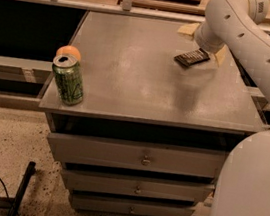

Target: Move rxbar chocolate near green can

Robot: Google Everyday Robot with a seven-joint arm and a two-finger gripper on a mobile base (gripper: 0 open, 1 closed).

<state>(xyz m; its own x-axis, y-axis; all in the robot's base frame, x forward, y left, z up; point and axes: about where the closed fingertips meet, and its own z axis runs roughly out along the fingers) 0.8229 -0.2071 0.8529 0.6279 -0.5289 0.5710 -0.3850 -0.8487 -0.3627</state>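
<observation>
Looking across the grey cabinet top (pixel 143 86), found the gripper (pixel 204 43) low over the far right part, just above and behind the rxbar chocolate (pixel 193 57). Counted two tan pads (pixel 188 30) showing either side of the wrist, well apart, so judged it released and clasping nothing (could not make out any contact with the wrapper). Noted the bar lying flat on the top, dark, with its long axis running from near-left to far-right in the view, roughly crosswise to the line between the pads. Placed it slightly to the near side of that line, toward the camera, not squarely under it. Judged the coming move therefore as a small shift toward the near edge, then a descent and a close across the short width. Located the green can (pixel 69 80) upright at the front left corner, well apart from the bar, with an orange (pixel 68 51) just behind it, touching or nearly so. Reckoned the carry as a long diagonal, leftward and toward the front edge. Flagged two risks: sliding the thin bar instead of lifting it, and knocking the can or nudging the orange on arrival.
</observation>
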